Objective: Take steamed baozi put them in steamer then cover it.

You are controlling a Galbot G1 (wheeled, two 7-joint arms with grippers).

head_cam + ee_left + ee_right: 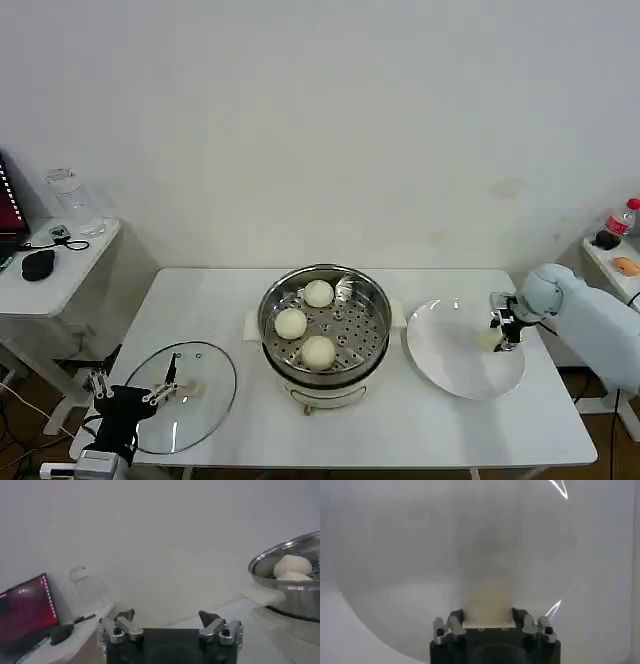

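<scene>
So, steamer [325,325] w/ 3 baozi [318,352], right gripper [492,340] fingers [456,621] closed on 4th over plate [440,355], left gripper [168,621] fingers apart, empty.

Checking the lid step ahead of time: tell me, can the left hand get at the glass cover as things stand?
Probably yes. The left hand hovers open at the table's front left corner, right by the cover, which lies flat on the table with nothing on it.

- steamer [295,587] cut off by the left wrist view's edge
- fourth baozi [487,605] blurred between right gripper [488,618] fingers, lower part hidden
- plate [395,555] rim cropped
</scene>
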